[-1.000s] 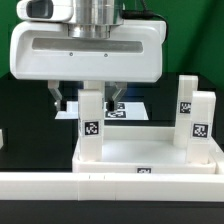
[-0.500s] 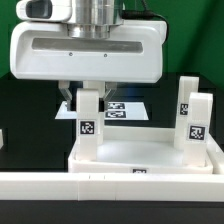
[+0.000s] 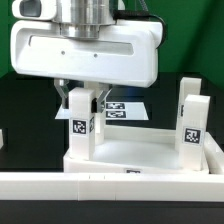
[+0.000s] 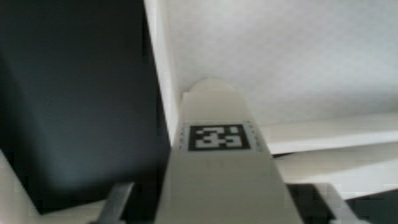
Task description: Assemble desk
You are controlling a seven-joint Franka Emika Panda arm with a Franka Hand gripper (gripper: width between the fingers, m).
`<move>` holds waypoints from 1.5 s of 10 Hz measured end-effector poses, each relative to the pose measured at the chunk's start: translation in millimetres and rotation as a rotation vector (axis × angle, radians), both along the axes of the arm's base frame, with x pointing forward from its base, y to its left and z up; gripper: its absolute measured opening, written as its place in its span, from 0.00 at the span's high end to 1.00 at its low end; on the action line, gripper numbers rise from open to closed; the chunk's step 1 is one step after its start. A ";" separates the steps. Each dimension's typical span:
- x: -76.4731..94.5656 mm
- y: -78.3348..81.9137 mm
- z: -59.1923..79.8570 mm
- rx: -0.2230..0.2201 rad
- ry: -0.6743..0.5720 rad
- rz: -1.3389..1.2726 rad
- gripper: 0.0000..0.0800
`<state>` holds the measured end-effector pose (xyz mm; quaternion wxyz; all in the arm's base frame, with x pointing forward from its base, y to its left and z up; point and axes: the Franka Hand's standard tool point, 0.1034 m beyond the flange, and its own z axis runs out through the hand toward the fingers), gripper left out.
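Observation:
The desk top (image 3: pixel 140 152) is a white tray with a raised rim, lying behind the low white wall. One white tagged leg (image 3: pixel 82 125) stands upright at the top's corner on the exterior view's left. My gripper (image 3: pixel 84 100) hangs straight above it and is shut on this leg's upper end, a finger on each side. Two more legs (image 3: pixel 190 118) stand upright at the end of the top on the exterior view's right. In the wrist view the held leg (image 4: pixel 219 137) runs out from my gripper (image 4: pixel 222 205) to the white top (image 4: pixel 302 60).
A low white border wall (image 3: pixel 100 188) runs along the front of the scene. The marker board (image 3: pixel 128 108) lies flat on the black table behind the desk top. The gripper's wide white housing (image 3: pixel 85 50) hides much of the background.
The jaws closed onto the leg during the last second. Since then gripper, leg and desk top have shifted slightly toward the exterior view's left.

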<state>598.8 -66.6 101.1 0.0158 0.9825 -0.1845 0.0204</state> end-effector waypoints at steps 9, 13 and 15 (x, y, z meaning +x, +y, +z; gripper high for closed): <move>-7.4 10.8 20.6 0.034 -0.021 -0.179 0.19; -8.5 12.3 21.4 0.036 -0.022 -0.186 0.19; -8.7 12.2 20.9 0.036 -0.022 -0.186 0.19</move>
